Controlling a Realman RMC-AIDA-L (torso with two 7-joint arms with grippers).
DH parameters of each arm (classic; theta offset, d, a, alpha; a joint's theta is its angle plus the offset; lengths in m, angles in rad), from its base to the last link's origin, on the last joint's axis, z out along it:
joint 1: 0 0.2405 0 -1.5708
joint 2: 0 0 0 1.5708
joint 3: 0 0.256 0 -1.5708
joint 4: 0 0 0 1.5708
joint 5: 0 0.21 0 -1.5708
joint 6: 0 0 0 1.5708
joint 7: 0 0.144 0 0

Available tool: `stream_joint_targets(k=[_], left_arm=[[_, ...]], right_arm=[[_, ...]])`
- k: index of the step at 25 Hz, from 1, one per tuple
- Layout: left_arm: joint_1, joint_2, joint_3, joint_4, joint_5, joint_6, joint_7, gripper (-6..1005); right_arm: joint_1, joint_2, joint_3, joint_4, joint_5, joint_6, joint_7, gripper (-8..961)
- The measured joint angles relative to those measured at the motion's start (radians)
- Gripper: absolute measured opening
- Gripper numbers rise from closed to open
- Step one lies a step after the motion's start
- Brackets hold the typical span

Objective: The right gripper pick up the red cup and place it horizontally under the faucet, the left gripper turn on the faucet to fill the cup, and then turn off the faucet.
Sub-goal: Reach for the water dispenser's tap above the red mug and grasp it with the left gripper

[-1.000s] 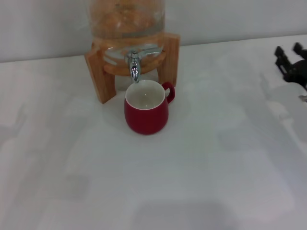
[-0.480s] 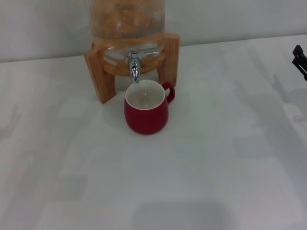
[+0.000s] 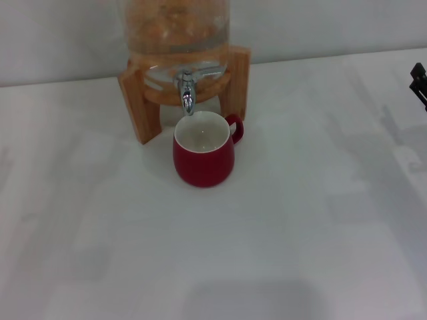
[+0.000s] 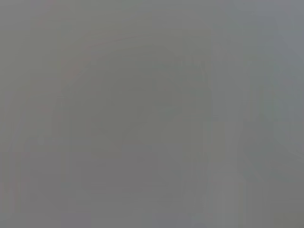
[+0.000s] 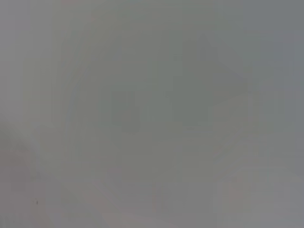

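Only a black sliver of the right gripper (image 3: 419, 83) shows at the counter's (image 3: 300, 220) far right edge; can't tell its finger state. Left gripper's nowhere visible. The red cup (image 3: 203, 149) sits upright under the faucet (image 3: 186, 90), so a clumsy reach for the lever could knock it away.

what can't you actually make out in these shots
- Right gripper: head view, cut off by the right edge; only a black tip shows.
- Left gripper: in no view.
- Both wrist views: plain grey blur, nothing recognisable.
- Glass jar: head view, top cut off by the upper edge.
- Red cup under the faucet: white inside shows, but whether it holds water cannot be told.
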Motion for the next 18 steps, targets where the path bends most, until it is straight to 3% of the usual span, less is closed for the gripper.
stream_joint_targets(k=[4, 10, 15, 18], left_arm=[[0.027, 0.003, 0.006, 0.082, 0.009, 0.087, -0.078, 845], [0.109, 0.004, 0.011, 0.321, 0.106, 0.35, -0.224, 845], [0.157, 0.012, 0.002, 0.531, 0.291, 0.585, -0.451, 845], [0.181, 0.031, -0.002, 0.637, 0.444, 0.678, -0.634, 845]], right_arm=[[0.0, 0.003, -0.004, 0.0, -0.001, 0.007, 0.008, 841], [0.001, 0.007, -0.018, 0.001, -0.001, 0.02, 0.03, 838], [0.002, 0.007, -0.028, 0.002, -0.001, 0.024, 0.046, 838], [0.004, 0.007, -0.029, -0.002, -0.002, 0.034, 0.052, 838]])
